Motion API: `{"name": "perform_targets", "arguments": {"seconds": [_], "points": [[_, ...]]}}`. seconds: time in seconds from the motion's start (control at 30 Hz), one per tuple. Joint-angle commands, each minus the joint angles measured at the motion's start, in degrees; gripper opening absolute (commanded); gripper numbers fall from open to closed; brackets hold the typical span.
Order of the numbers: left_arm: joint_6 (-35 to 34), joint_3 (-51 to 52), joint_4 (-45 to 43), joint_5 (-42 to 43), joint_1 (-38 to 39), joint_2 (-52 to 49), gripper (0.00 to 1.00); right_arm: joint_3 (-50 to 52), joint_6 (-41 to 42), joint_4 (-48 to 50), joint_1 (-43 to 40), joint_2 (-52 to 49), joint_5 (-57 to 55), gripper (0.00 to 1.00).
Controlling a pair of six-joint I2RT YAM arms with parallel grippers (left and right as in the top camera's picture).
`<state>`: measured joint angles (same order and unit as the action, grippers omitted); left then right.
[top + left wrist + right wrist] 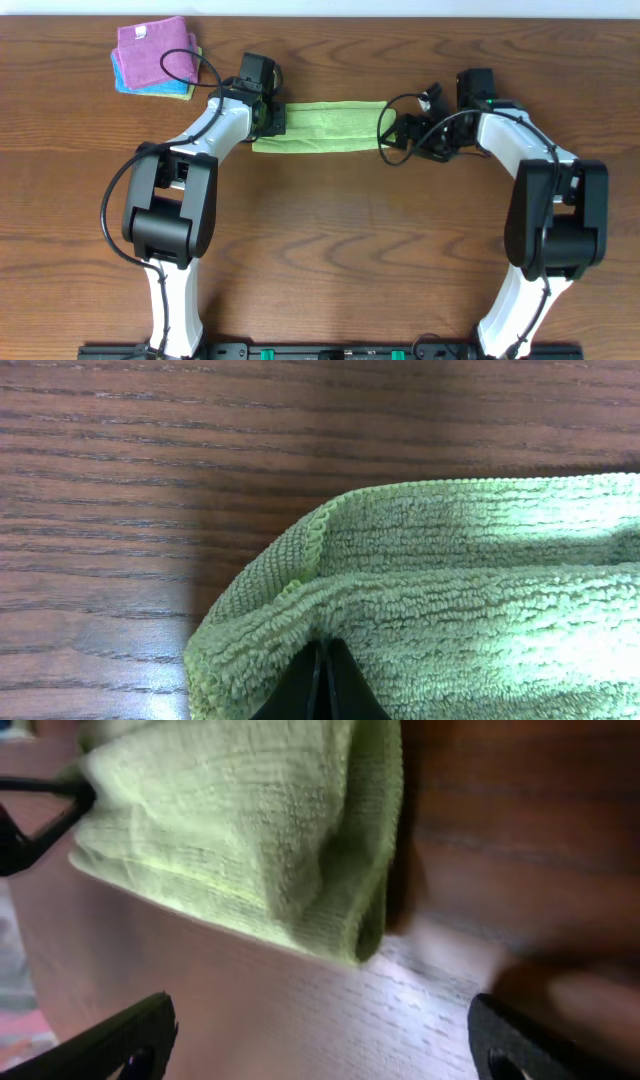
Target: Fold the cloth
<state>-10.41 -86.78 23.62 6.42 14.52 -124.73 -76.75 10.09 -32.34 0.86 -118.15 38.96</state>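
black fingertips [345, 698] jammed right up against the lens in the left wrist view, mostly cut off by the bottom edge, just the tips poking in. pressed tight together with a ridge of the cloth [450, 580] bunched between them, so left claw [320, 682] clamped shut on the cloth near its rounded corner. can't see that grip at all from overhead, claw body sitting right over the left end of the strip.

right wrist view pretty blurry, especially down the right side. two black fingers [115, 1040] way out at the bottom corners, both cropped, bare bench [300, 1010] between them. so right claw [320, 1045] spread wide, gripping nothing, green end just past it and not touching either finger as far as can be made out. some thin black shape at the left edge against the cloth, can't tell what. overhead no help there, cables and wrist covering the fingers.

cloth itself lime green, folded into a long narrow strip, lying near the middle of the bench's far edge, stretched between the two claws. folded stack [155, 58] of purple, blue and yellow cloths off at the far left corner, well apart.
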Motion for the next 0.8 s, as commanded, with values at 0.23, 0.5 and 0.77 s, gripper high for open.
{"name": "perform_targets", "arguments": {"seconds": [0.23, 0.5, 0.77], "points": [[1.0, 0.5, 0.6, 0.7, 0.6, -3.5, 0.06, 1.3, 10.4, 10.9, 3.0, -6.3, 4.2, 0.9], [1.0, 0.5, 1.4, 0.7, 0.6, -3.5, 0.06, 1.3, 11.6, 12.9, 5.4, -9.3, 0.9, 0.76], [1.0, 0.5, 2.0, 0.7, 0.6, -3.5, 0.06, 1.0, 11.7, 12.9, 4.9, -9.3, -6.7, 0.68]]}}
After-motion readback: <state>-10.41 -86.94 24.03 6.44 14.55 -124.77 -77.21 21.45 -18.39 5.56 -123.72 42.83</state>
